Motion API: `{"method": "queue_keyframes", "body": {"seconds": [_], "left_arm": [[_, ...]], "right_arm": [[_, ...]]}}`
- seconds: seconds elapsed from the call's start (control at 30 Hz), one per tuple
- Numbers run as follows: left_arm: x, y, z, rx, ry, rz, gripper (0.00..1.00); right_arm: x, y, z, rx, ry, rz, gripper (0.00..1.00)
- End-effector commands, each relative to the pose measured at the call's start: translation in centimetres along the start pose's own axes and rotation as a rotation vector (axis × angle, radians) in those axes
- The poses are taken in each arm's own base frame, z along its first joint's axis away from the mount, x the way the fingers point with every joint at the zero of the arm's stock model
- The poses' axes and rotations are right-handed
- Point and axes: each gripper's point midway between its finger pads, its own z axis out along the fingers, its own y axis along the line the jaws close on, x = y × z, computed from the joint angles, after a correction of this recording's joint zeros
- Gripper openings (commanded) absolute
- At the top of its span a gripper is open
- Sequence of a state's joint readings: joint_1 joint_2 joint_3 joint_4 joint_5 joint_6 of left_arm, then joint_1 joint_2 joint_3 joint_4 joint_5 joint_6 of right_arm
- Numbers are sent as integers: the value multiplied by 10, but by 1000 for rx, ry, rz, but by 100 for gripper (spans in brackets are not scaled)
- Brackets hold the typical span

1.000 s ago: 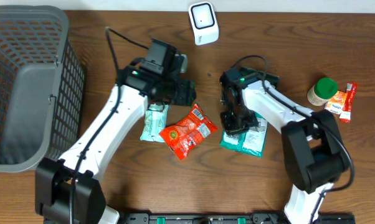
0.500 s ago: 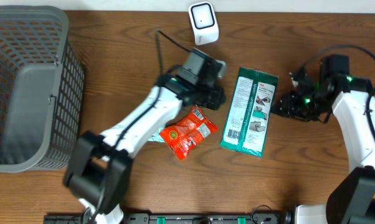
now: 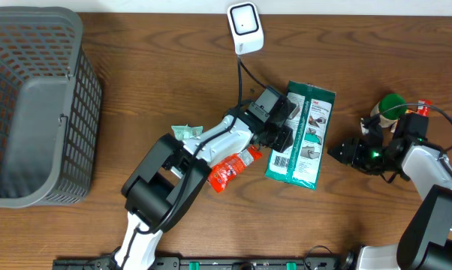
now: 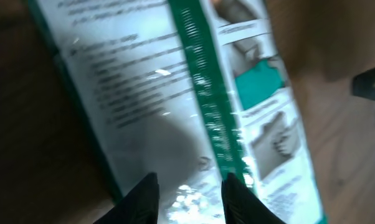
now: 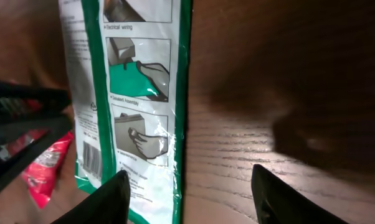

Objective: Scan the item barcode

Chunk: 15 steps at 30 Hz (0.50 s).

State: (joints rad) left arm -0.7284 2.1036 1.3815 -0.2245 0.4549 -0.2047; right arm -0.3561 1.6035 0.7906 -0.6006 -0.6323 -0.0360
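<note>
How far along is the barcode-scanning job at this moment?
Done: the packet lies flat, barcode facing up. In hand: the left gripper hovers open over its edge; the right gripper is open, apart from it. Left: gripping it and presenting the barcode to the scanner.

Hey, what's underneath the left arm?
A red snack packet and a corner of a pale green packet stick out from under it; the left arm hides the rest of both.

Packet (image 3: 310, 146) green/white w/ barcode; snack bag (image 3: 227, 169) red; basket (image 3: 88, 97) grey mesh.
</note>
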Motion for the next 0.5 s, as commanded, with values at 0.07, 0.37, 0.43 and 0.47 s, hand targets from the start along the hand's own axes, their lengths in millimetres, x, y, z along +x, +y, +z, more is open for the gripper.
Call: {"method": "queue_keyframes", "body": {"seconds": [0.07, 0.37, 0.43, 0.47], "left_arm": [[5, 15, 11, -38, 19, -3, 35], [18, 23, 22, -48, 60, -20, 36], [20, 23, 22, -51, 69, -24, 35], [21, 23, 22, -52, 70, -24, 35]], "right_arm": [[9, 19, 9, -173, -28, -20, 63], [23, 31, 19, -306, -70, -53, 70], [26, 34, 22, -328, -80, -69, 71], [26, 33, 22, -328, -81, -70, 71]]}}
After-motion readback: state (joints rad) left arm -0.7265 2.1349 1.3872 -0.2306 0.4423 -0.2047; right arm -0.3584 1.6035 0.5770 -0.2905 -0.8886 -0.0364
